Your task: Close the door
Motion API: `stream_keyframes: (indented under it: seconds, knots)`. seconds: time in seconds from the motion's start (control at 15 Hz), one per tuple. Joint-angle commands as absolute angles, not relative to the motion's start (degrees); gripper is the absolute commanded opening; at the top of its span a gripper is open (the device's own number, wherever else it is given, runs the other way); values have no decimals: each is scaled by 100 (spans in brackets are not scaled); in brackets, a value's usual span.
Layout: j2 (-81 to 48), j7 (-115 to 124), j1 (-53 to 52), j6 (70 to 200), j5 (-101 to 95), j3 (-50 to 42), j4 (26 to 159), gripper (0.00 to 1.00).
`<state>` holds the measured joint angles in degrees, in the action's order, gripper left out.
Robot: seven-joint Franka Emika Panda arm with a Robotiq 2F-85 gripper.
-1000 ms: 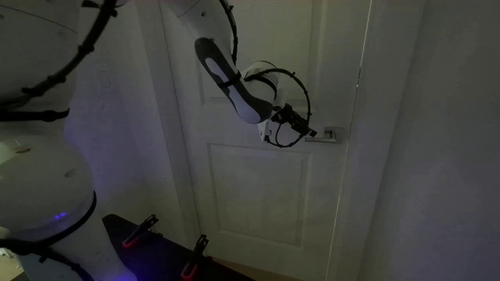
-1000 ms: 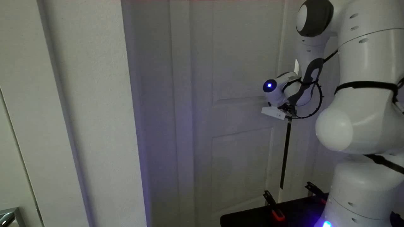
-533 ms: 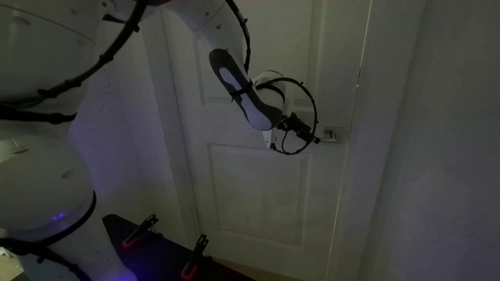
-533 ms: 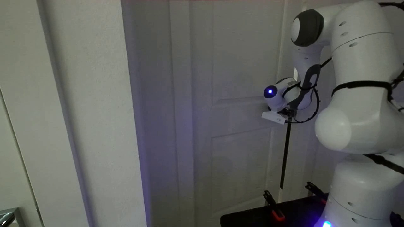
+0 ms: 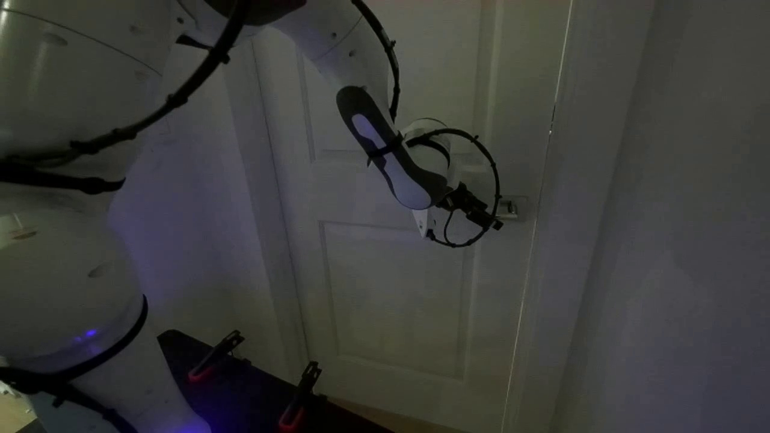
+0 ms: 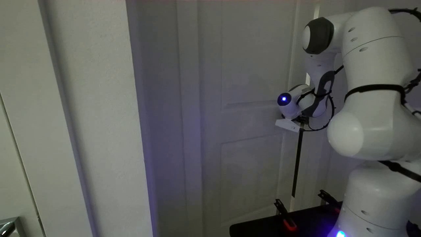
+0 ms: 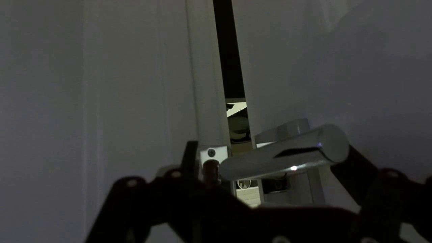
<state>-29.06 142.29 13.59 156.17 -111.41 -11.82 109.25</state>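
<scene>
— Much spread between the fingers [image 7: 190, 157] of the gripper [image 7: 271, 153]?
— Yes, parted, either side of the lever handle [image 7: 293, 152].
— And the door [image 5: 397, 300]?
— Far, past the black table [image 6: 253, 227], ajar at right.

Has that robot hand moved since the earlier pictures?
Yes: in an exterior view, the hand has moved rightward and down, judged against the unmoved door handle.

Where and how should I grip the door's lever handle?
I'd grip the silver lever handle midway along its straight round bar, coming from the robot's side of the white door, where it is mounted. In the wrist view, the bar runs lengthwise across the open gripper, so rolling it to close across the bar's thickness would likely hold better.
</scene>
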Motion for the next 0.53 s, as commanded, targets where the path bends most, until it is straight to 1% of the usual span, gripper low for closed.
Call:
stream_keyframes:
  seconds: [0.0, 0.07, 0.2, 0.27, 0.4, 0.47]
  knots:
    - [-3036, 14526, 1499, 15795, -11364, -1165, 10744, 74]
    - [-3045, 14529, 1514, 15785, -11368, -1162, 10746, 74]
    - [-3037, 14525, 1541, 15767, -11357, -1156, 10775, 60]
    - [-3028, 14526, 1545, 15761, -11351, -1153, 10784, 50]
    - [-3006, 14542, 1539, 15752, -11337, -1152, 10791, 37]
    - [-2996, 14554, 1538, 15758, -11314, -1151, 10803, 28]
